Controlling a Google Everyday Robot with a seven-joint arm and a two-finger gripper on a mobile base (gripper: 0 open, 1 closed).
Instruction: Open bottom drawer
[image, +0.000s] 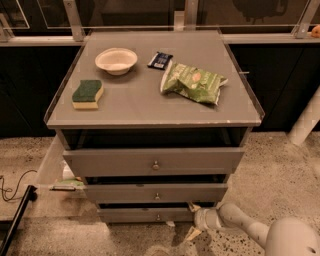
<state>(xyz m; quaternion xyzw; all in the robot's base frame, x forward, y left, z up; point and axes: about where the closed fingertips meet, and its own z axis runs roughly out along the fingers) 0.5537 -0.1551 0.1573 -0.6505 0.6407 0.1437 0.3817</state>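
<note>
Risk of slipping off or skewing the bottom drawer, with the spread gripper at its right end, off the knob.

Cropped arm — gripper beside bottom drawer.

Dim overhead light, pincer low right

Gripper, smooth white plastic perhaps, beside matt grey bottom drawer; knob metal.
</note>
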